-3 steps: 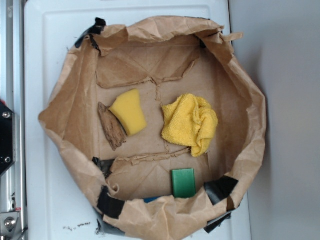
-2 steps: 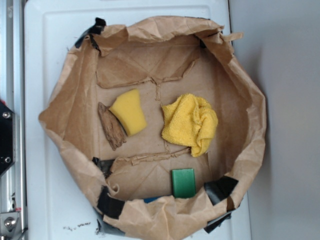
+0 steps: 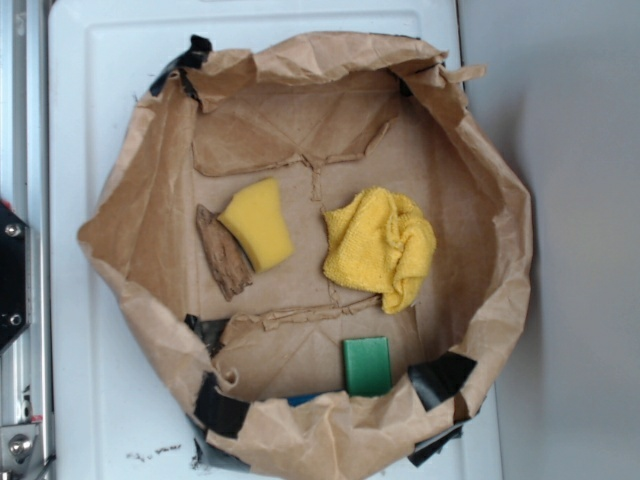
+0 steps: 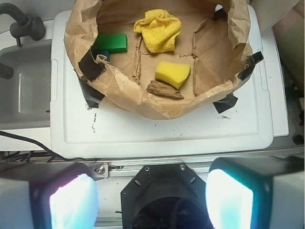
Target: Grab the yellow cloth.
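Yellow cloth [image 3: 380,247] lies bunched on the paper liner [image 3: 300,140], right of the sponge wedge [image 3: 257,223]. Well short of it, outside the liner, the gripper [image 4: 151,200] hangs with its fingers spread. Risk: a misaimed reach pinches crumpled paper instead.

Bright, even light overall; soft shadow falls inside the paper bag's [image 3: 480,200] right wall. In the wrist view, the claw's fingers [image 4: 228,200] glare bluish-white and sit blurred up close.
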Tool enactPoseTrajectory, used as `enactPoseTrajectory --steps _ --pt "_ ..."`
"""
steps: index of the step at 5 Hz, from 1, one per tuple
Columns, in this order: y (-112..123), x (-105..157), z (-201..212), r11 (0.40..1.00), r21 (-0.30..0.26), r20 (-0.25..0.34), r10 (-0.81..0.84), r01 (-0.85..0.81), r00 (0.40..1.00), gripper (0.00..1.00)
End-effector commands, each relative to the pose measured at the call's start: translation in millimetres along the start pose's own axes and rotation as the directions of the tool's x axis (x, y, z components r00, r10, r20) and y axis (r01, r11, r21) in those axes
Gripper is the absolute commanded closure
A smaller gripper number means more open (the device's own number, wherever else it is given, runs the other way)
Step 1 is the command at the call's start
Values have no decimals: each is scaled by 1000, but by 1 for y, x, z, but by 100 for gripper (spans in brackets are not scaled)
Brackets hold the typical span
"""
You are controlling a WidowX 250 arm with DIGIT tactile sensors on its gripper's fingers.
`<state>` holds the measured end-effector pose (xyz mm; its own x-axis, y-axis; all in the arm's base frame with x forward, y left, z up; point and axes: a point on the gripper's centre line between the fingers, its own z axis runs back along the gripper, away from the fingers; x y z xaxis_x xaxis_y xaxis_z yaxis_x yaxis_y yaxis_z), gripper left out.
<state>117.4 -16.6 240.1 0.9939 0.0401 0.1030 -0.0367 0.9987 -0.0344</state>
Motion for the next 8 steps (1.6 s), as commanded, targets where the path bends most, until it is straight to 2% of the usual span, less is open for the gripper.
enactPoseTrajectory --steps 1,2,3,5,6,7,8 --pt "0 2 3 1000 -2 11 0 0 1000 0" --pt "0 2 3 1000 -2 11 0 0 1000 0" --pt "0 36 -15 1000 -26 17 -14 15 1000 0" --pt "13 90 -53 998 -52 99 -38 44 994 0" --pt "25 107 -82 999 12 87 -46 45 995 0" --pt "31 127 -94 1000 0 85 -21 21 996 0" --pt "31 127 -94 1000 0 85 -21 21 996 0"
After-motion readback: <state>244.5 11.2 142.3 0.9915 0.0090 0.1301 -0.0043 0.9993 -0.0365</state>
